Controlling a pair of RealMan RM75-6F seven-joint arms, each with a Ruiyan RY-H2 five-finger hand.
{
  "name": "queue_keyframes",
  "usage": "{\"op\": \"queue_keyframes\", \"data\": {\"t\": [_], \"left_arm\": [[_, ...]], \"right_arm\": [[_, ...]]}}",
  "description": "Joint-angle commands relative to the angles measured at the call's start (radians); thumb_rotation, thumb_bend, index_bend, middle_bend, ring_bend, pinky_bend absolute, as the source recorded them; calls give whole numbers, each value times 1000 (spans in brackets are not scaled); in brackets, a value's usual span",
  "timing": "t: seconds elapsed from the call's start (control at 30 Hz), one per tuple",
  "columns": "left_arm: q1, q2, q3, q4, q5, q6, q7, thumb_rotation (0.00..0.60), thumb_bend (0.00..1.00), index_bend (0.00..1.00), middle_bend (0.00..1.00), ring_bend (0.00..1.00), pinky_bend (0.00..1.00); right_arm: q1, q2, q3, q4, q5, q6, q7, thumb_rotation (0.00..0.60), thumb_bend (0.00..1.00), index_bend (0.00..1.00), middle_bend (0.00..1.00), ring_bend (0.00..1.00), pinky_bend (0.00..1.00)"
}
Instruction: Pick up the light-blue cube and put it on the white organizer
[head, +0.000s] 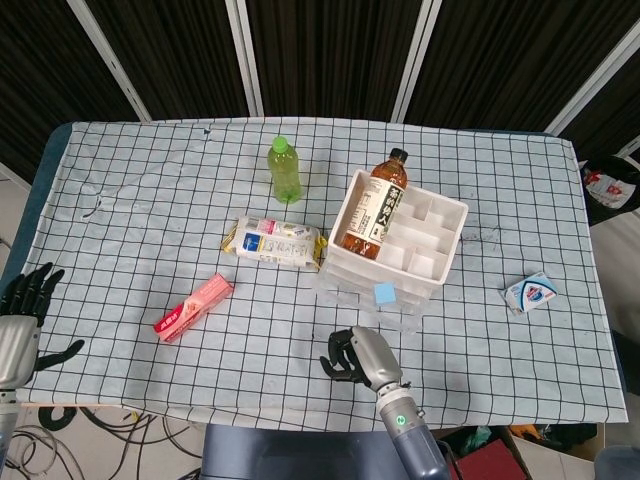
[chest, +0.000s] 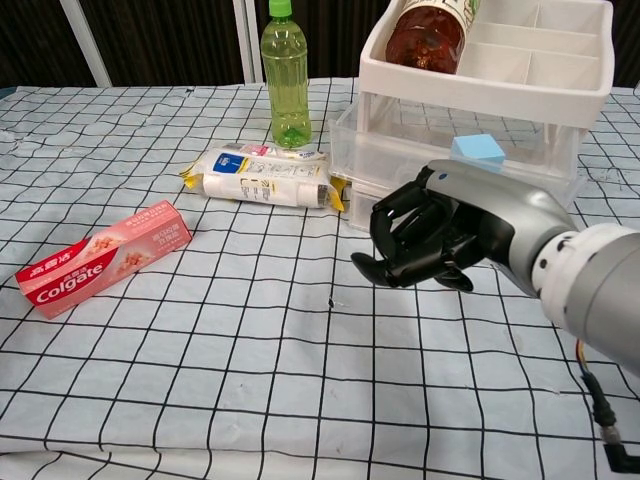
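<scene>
The light-blue cube (head: 384, 293) (chest: 477, 149) lies in the clear pulled-out drawer at the front of the white organizer (head: 455, 212) (chest: 500, 92). A brown tea bottle (head: 375, 207) lies in the organizer's top tray. My right hand (head: 352, 357) (chest: 425, 238) hovers over the cloth in front of the drawers, below and left of the cube. It holds nothing and its fingers are loosely bent and apart. My left hand (head: 22, 310) stays at the table's near-left edge, fingers spread and empty.
A green bottle (head: 285, 170) stands behind a wrapped packet (head: 274, 242). A pink toothpaste box (head: 194, 306) lies to the left. A small blue-and-white packet (head: 530, 293) lies right of the organizer. The checked cloth (head: 150, 200) covers the table.
</scene>
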Motion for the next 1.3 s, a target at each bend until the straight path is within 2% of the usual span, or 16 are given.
{"op": "queue_keyframes", "data": {"t": [0.03, 0.33, 0.6, 1.3], "left_arm": [[-1, 0, -2, 0, -3, -2, 0, 600, 37, 0, 0, 0, 0], [-2, 0, -7, -3, -11, -3, -2, 600, 37, 0, 0, 0, 0], [-2, 2, -8, -5, -15, -5, -6, 600, 37, 0, 0, 0, 0], [-2, 3, -7, -8, -17, -7, -5, 600, 37, 0, 0, 0, 0]], "right_arm": [[16, -21, 26, 28, 25, -6, 11, 600, 354, 768, 861, 907, 885], [64, -63, 109, 93, 96, -12, 12, 600, 355, 768, 861, 907, 885], [88, -84, 161, 144, 139, -3, 26, 600, 357, 768, 861, 907, 885], [136, -98, 265, 227, 242, 23, 45, 600, 359, 768, 861, 907, 885]]}}
